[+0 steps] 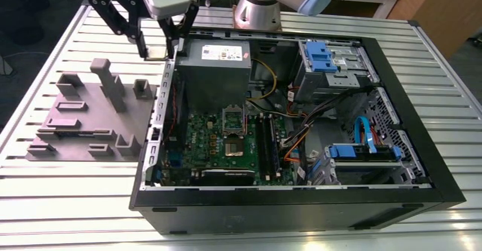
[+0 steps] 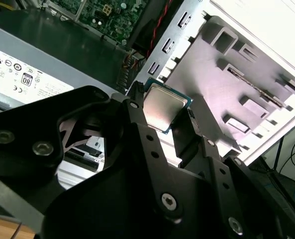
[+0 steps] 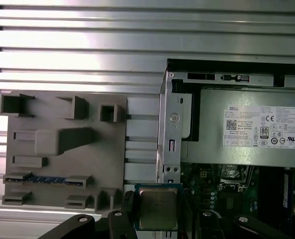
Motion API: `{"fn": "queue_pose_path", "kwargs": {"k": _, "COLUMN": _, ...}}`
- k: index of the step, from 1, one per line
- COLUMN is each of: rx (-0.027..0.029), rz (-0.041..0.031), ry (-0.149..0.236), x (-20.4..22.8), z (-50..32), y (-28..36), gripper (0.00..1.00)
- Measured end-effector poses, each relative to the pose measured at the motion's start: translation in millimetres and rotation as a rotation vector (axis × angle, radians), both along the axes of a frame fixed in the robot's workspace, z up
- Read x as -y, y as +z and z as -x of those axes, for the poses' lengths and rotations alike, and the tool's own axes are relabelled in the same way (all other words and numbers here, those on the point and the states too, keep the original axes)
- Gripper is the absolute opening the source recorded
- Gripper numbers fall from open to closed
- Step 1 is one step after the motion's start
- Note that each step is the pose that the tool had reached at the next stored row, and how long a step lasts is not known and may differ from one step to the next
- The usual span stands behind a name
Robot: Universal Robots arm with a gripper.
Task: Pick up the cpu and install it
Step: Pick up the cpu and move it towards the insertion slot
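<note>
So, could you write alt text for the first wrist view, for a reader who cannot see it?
The pincer grips the cpu, a small square chip with a silver top, by two opposite edges. Behind it lie a grey moulded tray on a slatted metal table and an open computer case with a grey labelled box.

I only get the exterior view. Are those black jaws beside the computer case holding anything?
Observer: Yes. Both wrist views show them shut on a small flat square chip with a silver-grey metal top, the cpu.
Operator: Gripped how?
Observer: By two opposite edges, metal top bare between the jaws.
Operator: Anything on the grey moulded tray?
Observer: In the first wrist view, a blue strip lies in one of its slots.
</note>
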State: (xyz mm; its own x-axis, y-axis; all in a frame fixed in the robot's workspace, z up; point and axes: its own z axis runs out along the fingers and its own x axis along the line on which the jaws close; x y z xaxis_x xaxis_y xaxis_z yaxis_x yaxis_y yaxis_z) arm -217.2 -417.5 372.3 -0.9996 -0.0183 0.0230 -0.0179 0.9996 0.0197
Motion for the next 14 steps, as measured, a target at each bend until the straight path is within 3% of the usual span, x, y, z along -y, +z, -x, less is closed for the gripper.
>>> {"fn": "queue_pose_path", "kwargs": {"k": 14, "rx": 0.0001, "rz": -0.0001, "ry": 0.0, "x": 0.2, "z": -11.8, "y": -0.1, "gripper": 0.47}}
